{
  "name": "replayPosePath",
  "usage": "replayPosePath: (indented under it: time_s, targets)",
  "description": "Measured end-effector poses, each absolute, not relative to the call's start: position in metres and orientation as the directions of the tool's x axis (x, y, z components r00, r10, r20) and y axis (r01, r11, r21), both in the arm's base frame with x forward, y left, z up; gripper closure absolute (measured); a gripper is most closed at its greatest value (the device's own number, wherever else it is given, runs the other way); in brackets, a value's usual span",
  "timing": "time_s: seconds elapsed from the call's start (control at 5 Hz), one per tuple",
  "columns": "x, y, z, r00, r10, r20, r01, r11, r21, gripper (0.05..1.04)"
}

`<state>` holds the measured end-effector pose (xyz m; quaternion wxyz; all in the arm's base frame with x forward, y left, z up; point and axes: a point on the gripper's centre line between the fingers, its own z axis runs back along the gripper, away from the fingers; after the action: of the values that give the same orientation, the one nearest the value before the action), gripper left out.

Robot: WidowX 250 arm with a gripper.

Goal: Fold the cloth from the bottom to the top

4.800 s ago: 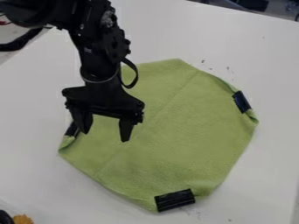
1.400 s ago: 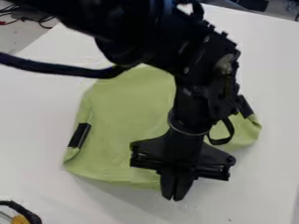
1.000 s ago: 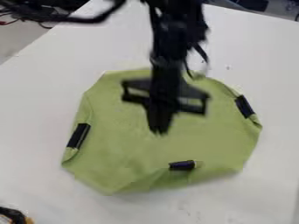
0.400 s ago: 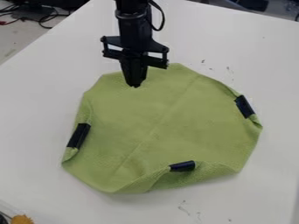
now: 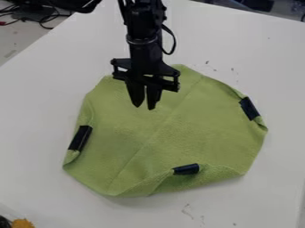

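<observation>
The gripper (image 5: 145,107), its fingers parted, is positioned over the upper part of the green cloth (image 5: 179,129), whose bottom edge is folded inward at a dark tab (image 5: 186,169).

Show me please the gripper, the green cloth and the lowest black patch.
Gripper (image 5: 145,107), camera view: between the fingertips.
Green cloth (image 5: 179,129), camera view: middle of its surface.
Lowest black patch (image 5: 186,169), camera view: its centre.

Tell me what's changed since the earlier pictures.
The gripper has gone from the cloth's lower edge up over its upper part, and its fingers, shut a moment ago, are apart. The bottom black strip sits higher, the edge beside it turned inward. The right strip stayed nearly in place.
</observation>
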<state>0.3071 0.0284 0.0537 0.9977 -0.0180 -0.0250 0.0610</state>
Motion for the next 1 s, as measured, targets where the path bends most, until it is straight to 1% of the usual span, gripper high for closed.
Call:
replayPosePath:
  time_s: [0.2,0.4,1.0]
  targets:
    - [0.297,0.005,0.060,0.989,0.128,0.068,-0.126,0.992,-0.030,0.299]
    - [0.285,-0.020,0.060,0.985,0.147,0.089,-0.146,0.989,-0.022,0.085]
    - [0.286,-0.018,0.061,0.983,0.157,0.094,-0.156,0.988,-0.022,0.083]
